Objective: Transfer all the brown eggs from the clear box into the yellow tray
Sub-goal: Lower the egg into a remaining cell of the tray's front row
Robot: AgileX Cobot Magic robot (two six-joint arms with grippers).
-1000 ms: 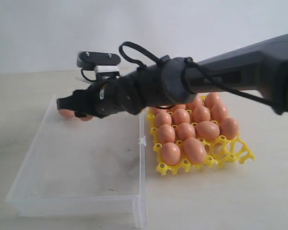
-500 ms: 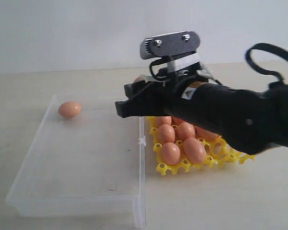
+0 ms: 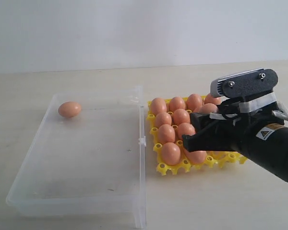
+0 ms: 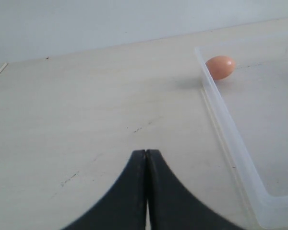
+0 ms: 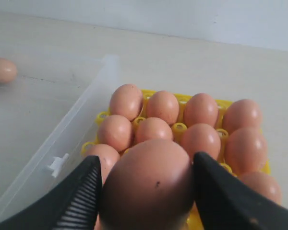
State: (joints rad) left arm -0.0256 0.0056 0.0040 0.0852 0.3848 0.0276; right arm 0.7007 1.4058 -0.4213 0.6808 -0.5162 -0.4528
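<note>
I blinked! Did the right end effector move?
Yes. The right end effector, holding a brown egg, went rightward from over the clear box to the yellow tray.

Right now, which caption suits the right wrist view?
Right pincer holds a brown egg over the yellow tray; a lone egg lies in the clear box.

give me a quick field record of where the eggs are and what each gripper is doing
right gripper: shut on held egg, above yellow tray
left gripper: shut, empty, outside clear box
loose egg: alone in clear box, near a far corner
tray eggs: many seated in cups, some hidden by the arm
</note>
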